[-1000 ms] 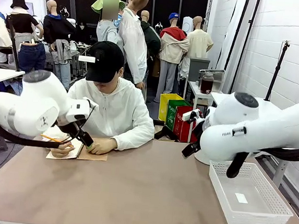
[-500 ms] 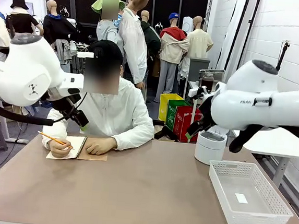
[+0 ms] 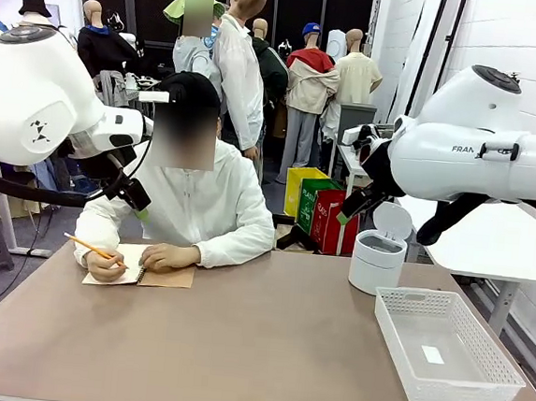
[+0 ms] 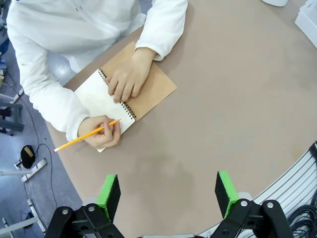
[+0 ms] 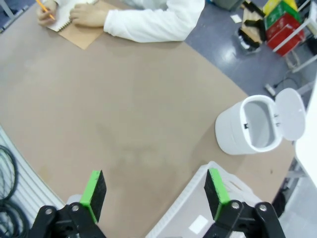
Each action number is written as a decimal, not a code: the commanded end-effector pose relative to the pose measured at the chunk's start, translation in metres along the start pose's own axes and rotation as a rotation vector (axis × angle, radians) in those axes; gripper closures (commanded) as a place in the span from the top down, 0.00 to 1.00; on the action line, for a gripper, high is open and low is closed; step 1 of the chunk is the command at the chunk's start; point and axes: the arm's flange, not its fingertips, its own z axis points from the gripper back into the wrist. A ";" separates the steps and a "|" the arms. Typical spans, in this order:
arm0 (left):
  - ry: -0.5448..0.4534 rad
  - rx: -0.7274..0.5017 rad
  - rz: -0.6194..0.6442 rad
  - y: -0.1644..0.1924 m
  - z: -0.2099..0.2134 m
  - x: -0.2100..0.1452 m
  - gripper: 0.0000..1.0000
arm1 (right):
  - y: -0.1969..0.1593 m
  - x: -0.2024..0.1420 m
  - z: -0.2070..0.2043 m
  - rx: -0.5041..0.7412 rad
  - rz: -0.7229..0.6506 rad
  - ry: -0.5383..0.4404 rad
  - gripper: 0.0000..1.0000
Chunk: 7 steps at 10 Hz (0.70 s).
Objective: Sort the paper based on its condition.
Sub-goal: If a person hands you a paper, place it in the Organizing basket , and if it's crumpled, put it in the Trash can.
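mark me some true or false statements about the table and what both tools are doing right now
1. The person holds a pencil over the notebook. True.
2. The bin has its lid shut. False: the lid stands open.
3. The left tool is shut on the notebook. False: it is open above the table and holds nothing.
4. The right tool is open. True.
5. The basket stands beside the bin. True.
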 end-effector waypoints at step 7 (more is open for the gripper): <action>-0.029 -0.062 0.003 0.003 0.019 -0.008 1.00 | 0.002 0.000 0.004 0.206 0.059 -0.119 1.00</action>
